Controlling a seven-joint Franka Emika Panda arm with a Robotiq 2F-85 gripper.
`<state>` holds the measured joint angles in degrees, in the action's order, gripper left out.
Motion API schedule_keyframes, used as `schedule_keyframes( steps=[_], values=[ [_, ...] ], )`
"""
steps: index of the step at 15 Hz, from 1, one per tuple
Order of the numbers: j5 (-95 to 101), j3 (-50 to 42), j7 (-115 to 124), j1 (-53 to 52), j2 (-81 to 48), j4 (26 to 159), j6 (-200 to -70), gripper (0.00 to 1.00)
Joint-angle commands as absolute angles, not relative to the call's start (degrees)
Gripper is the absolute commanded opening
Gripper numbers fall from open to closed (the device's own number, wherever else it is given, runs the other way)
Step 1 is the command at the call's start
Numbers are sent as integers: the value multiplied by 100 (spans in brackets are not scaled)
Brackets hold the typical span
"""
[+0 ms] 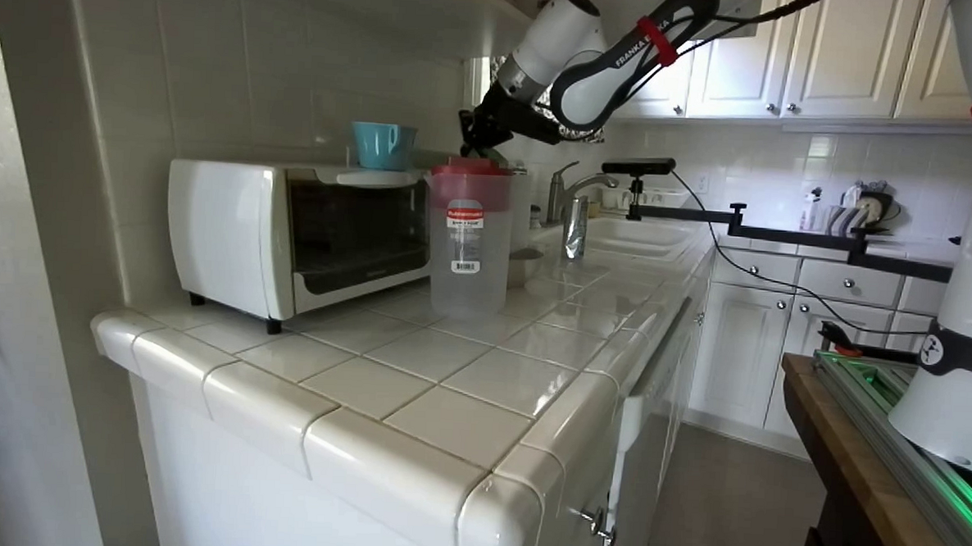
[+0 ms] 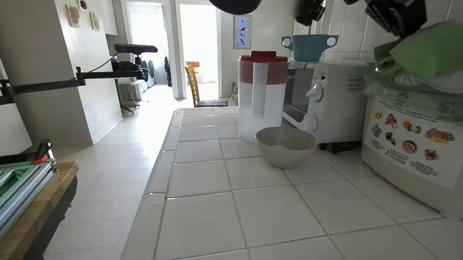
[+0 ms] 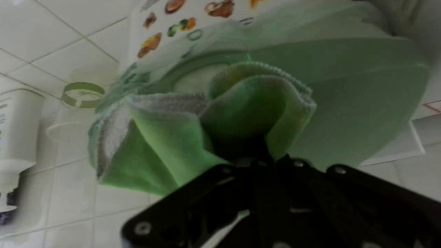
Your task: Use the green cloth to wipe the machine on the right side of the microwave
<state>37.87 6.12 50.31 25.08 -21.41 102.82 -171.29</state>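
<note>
Walls (image 2: pixel 93 79), pale and partly tiled, bound a kitchen that in an exterior view has two bright doorways (image 2: pixel 198 45); white cabinets (image 1: pixel 844 63) with round knobs line its far side in an exterior view. The smooth, pale floor (image 2: pixel 93 202) runs alongside the table (image 1: pixel 455 419), which is faced in glossy white tiles with thin grout lines and rounded edging, a white sink (image 1: pixel 631 249) set into it. A robot arm (image 1: pixel 572 88) reaches over the table, and a wooden chair (image 2: pixel 193 82) stands past its end. By the tiled wall sits a white toaster oven (image 1: pixel 229 237) with a dark glass door. Near its knobbed end is a green-lined food-waste bin (image 2: pixel 411 171); just in front of the oven, a translucent, red-lidded pitcher (image 1: pixel 491 240) stands upright. The green cloth (image 3: pixel 182 137) is at the top of the bin, apart from the pitcher, its folds pinched in the end effector (image 3: pixel 265 150), whose fingers are together. A blue two-handled cup (image 2: pixel 309 47) rests on the toaster oven; a beige bowl (image 2: pixel 285 150) sits just beside the pitcher.
</note>
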Motion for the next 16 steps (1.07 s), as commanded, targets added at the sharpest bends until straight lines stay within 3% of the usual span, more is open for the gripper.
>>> schedule_keyframes(
  steps=[1,4,5,10,16],
  values=[
    [3643,1060,4475,2661,-2178,10520,-17316,1],
    [3618,1387,4151,2752,-2186,10629,-17391,1],
    [2652,654,3422,2035,-2117,10740,-17565,1],
    [729,172,2068,1771,-2061,10692,-17577,1],
    [-249,-393,1577,1683,-2010,10620,-17557,1]
  ],
)
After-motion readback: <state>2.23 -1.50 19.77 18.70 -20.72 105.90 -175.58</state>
